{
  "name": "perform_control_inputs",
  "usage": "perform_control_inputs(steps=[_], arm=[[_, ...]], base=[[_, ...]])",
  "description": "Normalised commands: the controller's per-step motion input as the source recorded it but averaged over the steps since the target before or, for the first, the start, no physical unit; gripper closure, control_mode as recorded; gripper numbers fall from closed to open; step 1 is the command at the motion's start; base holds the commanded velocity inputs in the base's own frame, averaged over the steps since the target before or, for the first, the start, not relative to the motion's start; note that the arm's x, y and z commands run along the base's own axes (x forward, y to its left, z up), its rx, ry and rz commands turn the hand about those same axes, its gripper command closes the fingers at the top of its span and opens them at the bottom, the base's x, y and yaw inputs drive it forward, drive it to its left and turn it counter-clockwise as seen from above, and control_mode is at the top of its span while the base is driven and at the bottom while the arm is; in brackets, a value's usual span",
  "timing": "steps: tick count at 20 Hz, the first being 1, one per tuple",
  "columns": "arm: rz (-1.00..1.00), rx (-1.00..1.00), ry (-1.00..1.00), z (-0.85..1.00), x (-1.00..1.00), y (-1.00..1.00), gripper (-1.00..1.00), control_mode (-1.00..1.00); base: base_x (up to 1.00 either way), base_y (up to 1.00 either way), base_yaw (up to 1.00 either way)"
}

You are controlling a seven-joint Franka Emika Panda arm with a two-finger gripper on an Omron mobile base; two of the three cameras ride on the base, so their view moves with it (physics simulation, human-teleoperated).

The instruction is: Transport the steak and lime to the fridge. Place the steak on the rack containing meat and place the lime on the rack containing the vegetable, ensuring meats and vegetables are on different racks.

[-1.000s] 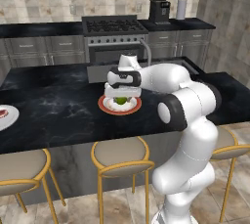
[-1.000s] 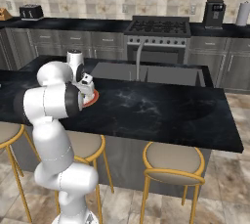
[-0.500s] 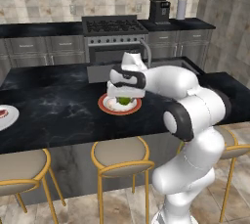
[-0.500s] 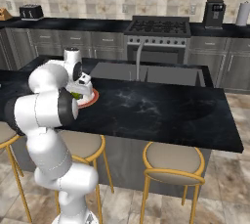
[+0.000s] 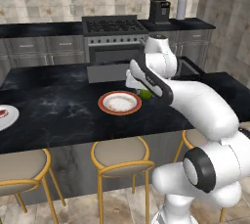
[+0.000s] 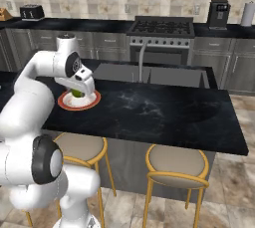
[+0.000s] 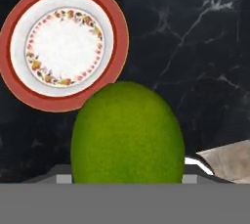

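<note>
Black marble runs across the island counter [image 5: 58,120] in front of you, with gold-legged stools [image 5: 119,157] tucked under its near edge. At the far left of that counter you can see a white plate [image 5: 6,117] with a bit of red on it, which may be the steak, though it is too small and cropped to be sure. Nearer the middle sits a red-rimmed plate [image 5: 119,103], its white centre bare; the hand view shows the same plate [image 7: 63,44] below and off to one side of the fruit.

Your gripper [image 5: 142,90] hangs just right of that plate, above the counter, and the lime [image 5: 145,93] shows green between its fingers. From the hand view the lime [image 7: 128,135] sits right at the fingertips, lifted clear of the plate. The jaws stand partly open, closed on the lime's sides. From the right base view, the lime [image 6: 77,93] peeks out under the hand, over the plate's far edge.

In the island's far side you have a sink with a tall faucet [image 6: 142,57], then the back counter with a stove [image 5: 114,26], a coffee machine [image 5: 159,10] and a paper towel roll [image 5: 181,9].
</note>
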Motion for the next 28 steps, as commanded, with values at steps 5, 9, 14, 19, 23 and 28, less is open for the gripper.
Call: perform_control_inputs(steps=[5, 9, 14, 19, 23, 28], arm=[[-0.09, -0.10, 0.00, 0.68, -1.00, -0.81, 1.00, -1.00], [0.00, -0.14, 0.00, 0.56, -1.00, -0.69, 1.00, -1.00], [0.00, -0.16, -0.03, 0.46, -1.00, -0.52, 1.00, -1.00], [0.00, -0.01, -0.18, 0.54, -0.99, -0.05, 1.00, -1.00], [0.00, 0.00, -0.20, 0.67, -0.99, -0.03, 1.00, -1.00], [0.00, 0.00, -0.08, 0.57, -0.71, 0.00, 1.00, -1.00]], base=[[0.00, 0.00, 0.00], [0.00, 0.00, 0.00], [0.00, 0.00, 0.00], [0.00, 0.00, 0.00], [0.00, 0.00, 0.00], [0.00, 0.00, 0.00]])
